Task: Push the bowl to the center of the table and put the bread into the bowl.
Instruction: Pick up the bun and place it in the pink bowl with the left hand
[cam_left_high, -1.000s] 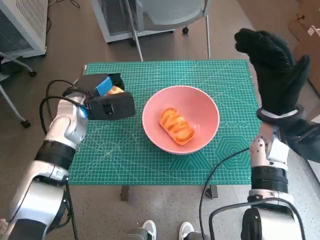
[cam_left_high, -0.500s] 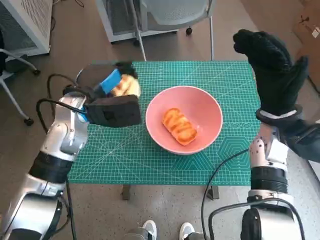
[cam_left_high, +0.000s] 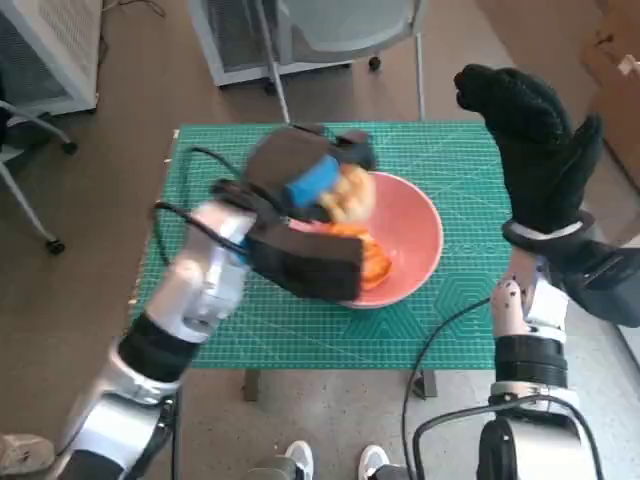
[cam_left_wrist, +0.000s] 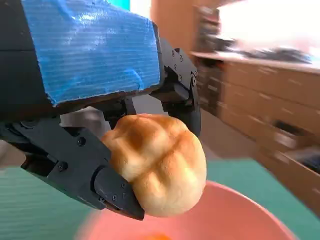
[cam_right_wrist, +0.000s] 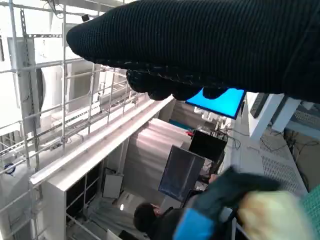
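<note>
Left arm: the pale forearm rises from the lower left of the head view and reaches diagonally over the green gridded cutting mat (cam_left_high: 450, 310) that covers the small table.
Left hand: the black hand with blue tape over its back (cam_left_high: 305, 195) is raised above the near-left rim of the bowl; in the head view it is blurred.
Left hand's hold: it grips a round golden bread roll with a scored, lobed crust (cam_left_wrist: 159, 162), black fingers (cam_left_wrist: 107, 187) pressed to the side of the roll and another black part behind it, as the left wrist view shows.
Roll's place: in the head view the roll (cam_left_high: 345, 195) sits over the left part of the bowl's opening, held in the air and not lying in the bowl.
Bowl: the round pink bowl (cam_left_high: 415, 235) stands near the middle of the mat; its left side is hidden behind the left hand.
Bowl's contents: an orange-glazed piece of bread (cam_left_high: 372, 262) lies inside, only partly visible past the hand.
Right hand: the hand in the black knitted glove (cam_left_high: 535, 140) is held up beyond the mat's right edge, well apart from the bowl, fingers together and holding nothing.
Right wrist view: the glove (cam_right_wrist: 210, 45) is a dark band, with a metal shelf frame (cam_right_wrist: 45, 100) beyond it and a person's dark hair (cam_right_wrist: 145, 217) lower in the picture.
Floor: the metal legs of a chair (cam_left_high: 415, 75) stand past the table's far edge.
</note>
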